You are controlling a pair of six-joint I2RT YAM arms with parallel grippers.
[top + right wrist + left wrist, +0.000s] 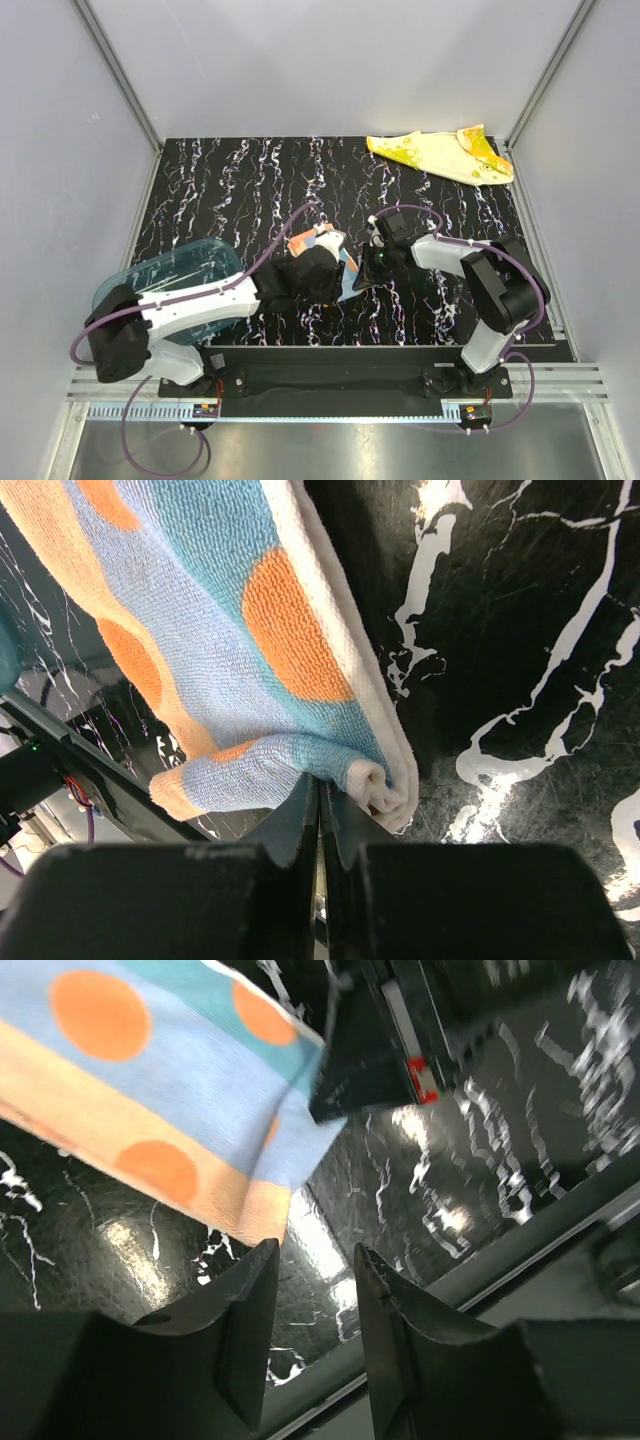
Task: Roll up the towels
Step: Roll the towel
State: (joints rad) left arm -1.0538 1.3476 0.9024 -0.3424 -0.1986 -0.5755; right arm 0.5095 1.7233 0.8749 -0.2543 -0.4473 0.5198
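Right claw [319,790] was clamped together on a corner of the orange-and-blue towel [230,620], probably to pin that folded edge so a roll could start. Left claw [314,1280] was apart and empty, just beside the towel's edge, not touching. That towel sat mid-surface [220,190], between the arms. Yellow towel [440,152] lay at the far right corner, unrolled.

Overhead, the dotted towel [346,275] is mostly covered; wrist views crop it.
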